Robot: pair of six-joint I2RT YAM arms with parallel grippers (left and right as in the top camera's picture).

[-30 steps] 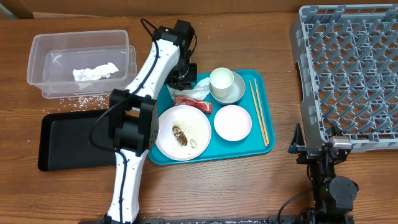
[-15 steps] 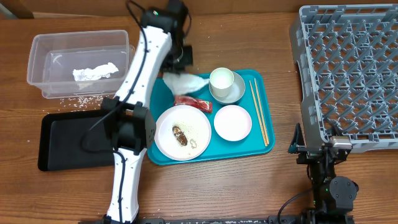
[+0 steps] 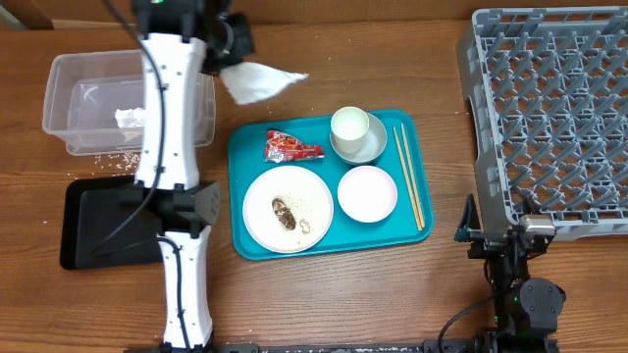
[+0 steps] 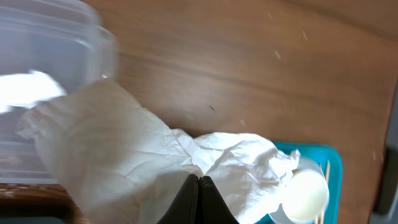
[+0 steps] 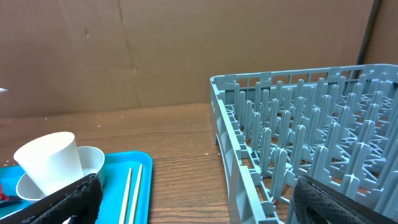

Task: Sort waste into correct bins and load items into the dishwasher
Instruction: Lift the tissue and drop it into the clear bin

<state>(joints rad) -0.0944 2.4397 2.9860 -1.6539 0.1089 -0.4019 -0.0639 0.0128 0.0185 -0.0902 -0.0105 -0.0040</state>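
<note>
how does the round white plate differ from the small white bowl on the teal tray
The round white plate is wider and flatter; the small white bowl is narrower and looks deeper. The plate carries a brown lump and rice grains; the bowl looks empty. Both are white, round and sit on the teal tray.

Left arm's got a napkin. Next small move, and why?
Probably carry it sideways over the clear tub, then open. The left gripper is shut on the crumpled napkin, which hangs above bare table beside the tub; another napkin already lies inside.
</note>
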